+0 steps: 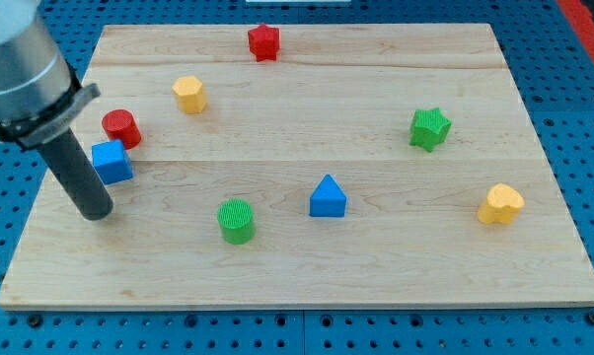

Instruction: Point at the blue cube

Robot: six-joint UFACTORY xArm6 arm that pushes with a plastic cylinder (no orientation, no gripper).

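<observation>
Green cylinder (pixel 236 220) sits nearest. Blue cube (pixel 111 162), squarish with no long axis, edges slightly skewed to the table (pixel 297 276), lies far left, touching red cylinder (pixel 121 128). My tip (pixel 97 213), a gripperless end effector, rests just below-left.

Pale striped-grain wooden board (pixel 376 266), blue cube (pixel 111 162), blue triangular block (pixel 328 197), red cylinder (pixel 121 127), green ribbed cylinder (pixel 236 220), dark rod, my tip (pixel 98 213).

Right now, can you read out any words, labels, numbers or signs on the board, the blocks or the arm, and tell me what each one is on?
No text to read in this view: none on the wooden board, none on the blue cube or the other coloured blocks, none on the arm. My tip rests just below and left of the blue cube.
</observation>
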